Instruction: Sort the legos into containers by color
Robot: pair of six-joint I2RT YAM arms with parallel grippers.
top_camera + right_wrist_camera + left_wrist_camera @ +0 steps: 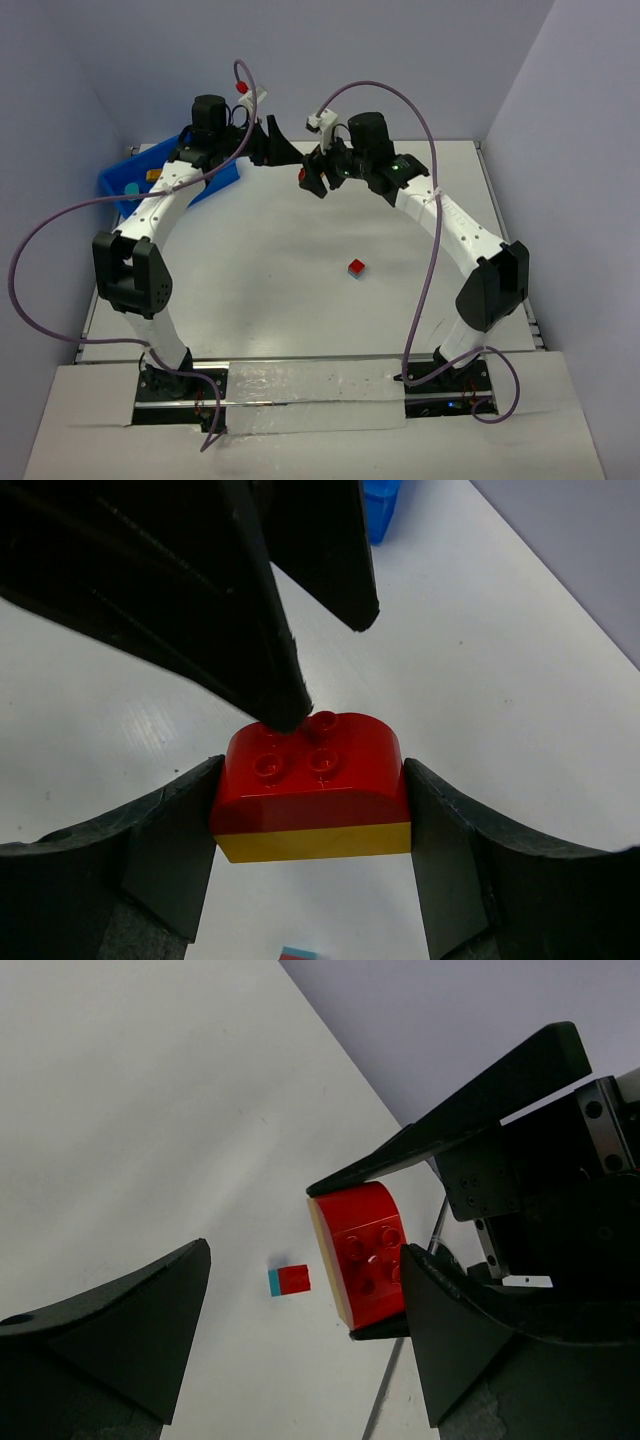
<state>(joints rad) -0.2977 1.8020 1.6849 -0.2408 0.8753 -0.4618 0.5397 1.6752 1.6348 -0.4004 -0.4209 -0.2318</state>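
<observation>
My right gripper (312, 802) is shut on a red brick with a yellow layer beneath it (315, 785) and holds it in the air at the table's far middle (304, 176). My left gripper (300, 1350) is open, with its jaws wide apart. It faces the right gripper, and the held brick (365, 1255) sits beside one of its fingers (480, 1350). In the right wrist view that fingertip (285, 705) overlaps the brick's studs. A small red-and-teal brick (356, 267) lies on the table, and it also shows in the left wrist view (290, 1280).
The blue bin (112, 180) stands at the far left, partly under my left arm, with a yellow piece (153, 174) and a teal piece (132, 187) inside. Its corner shows in the right wrist view (380, 505). Walls stand behind and beside the table.
</observation>
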